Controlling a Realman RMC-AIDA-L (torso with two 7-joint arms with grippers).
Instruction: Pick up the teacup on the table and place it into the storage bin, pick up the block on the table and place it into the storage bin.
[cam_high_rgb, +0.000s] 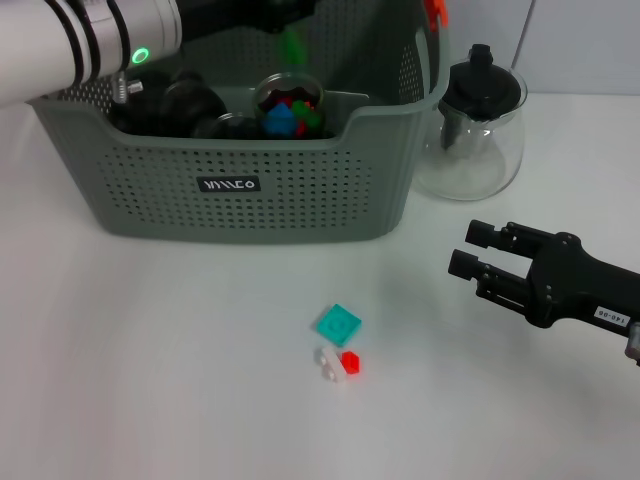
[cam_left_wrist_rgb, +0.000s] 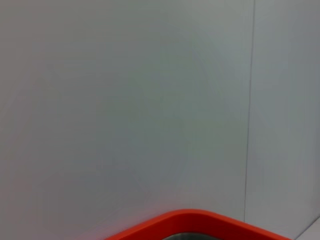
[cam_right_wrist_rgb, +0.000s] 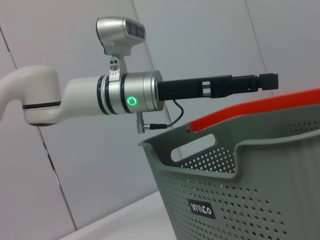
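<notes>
The storage bin, a grey perforated basket, stands at the back of the table; its orange rim strip also shows in the left wrist view. Inside it sits a clear teacup with small coloured pieces in it. A blurred green piece hangs just above the cup, below my left gripper, which reaches out over the bin and also shows as the left gripper in the right wrist view. On the table lie a teal block, a white block and a red block. My right gripper hovers open and empty to their right.
A clear glass teapot with a black lid stands right of the bin. Dark round objects lie in the bin's left half. A pale wall rises behind the table.
</notes>
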